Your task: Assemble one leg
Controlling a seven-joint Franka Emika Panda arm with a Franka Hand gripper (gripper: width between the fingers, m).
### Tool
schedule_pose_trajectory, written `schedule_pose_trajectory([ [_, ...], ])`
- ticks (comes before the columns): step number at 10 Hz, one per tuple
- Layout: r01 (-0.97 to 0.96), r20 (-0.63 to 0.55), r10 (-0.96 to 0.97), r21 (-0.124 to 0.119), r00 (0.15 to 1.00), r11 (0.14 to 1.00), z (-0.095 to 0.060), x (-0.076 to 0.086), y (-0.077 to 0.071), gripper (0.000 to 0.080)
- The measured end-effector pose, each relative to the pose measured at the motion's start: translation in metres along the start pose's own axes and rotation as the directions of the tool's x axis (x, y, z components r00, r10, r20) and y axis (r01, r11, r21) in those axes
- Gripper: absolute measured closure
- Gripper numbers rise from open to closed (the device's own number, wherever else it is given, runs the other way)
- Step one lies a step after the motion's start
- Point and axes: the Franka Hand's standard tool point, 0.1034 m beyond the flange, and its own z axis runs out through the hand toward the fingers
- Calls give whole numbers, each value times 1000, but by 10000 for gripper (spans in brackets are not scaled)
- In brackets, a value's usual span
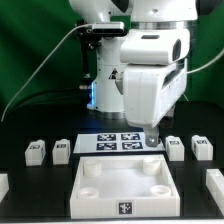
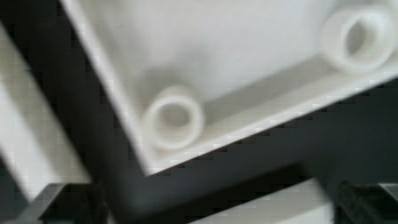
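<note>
Several small white legs with tags stand on the black table in the exterior view: two at its left point(image 1: 37, 151) point(image 1: 62, 150) and two at its right point(image 1: 175, 147) point(image 1: 201, 148). My gripper point(image 1: 152, 137) hangs above a corner of the large white tray piece point(image 1: 125, 190), near the right end of the marker board point(image 1: 118, 142). It is apart from every leg. In the wrist view the gripper point(image 2: 214, 208) is open with nothing between its dark fingertips point(image 2: 59, 202). That view shows a tray corner point(image 2: 249, 70) with round sockets point(image 2: 173, 116). No leg shows there.
More white parts lie at the table's edges, one at the exterior view's far left point(image 1: 3, 186) and one at its far right point(image 1: 213, 185). The robot base and cables stand behind the marker board, before a green backdrop.
</note>
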Motion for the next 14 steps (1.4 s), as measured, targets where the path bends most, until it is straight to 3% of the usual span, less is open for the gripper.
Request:
schedule_pose_trajectory([
  [2, 230, 1, -230, 23, 973, 973, 20, -36, -40, 150],
  [4, 310, -6, -310, 41, 951, 950, 30, -59, -54, 150],
  [8, 278, -7, -278, 41, 961, 960, 32, -58, -52, 150],
  [9, 243, -14, -243, 60, 970, 968, 49, -58, -46, 150],
  [11, 233, -28, -232, 67, 972, 970, 79, -70, -45, 150],
  [13, 216, -31, -214, 73, 976, 974, 88, -77, -46, 150],
  [14, 214, -31, -213, 74, 977, 974, 88, -77, -46, 278],
])
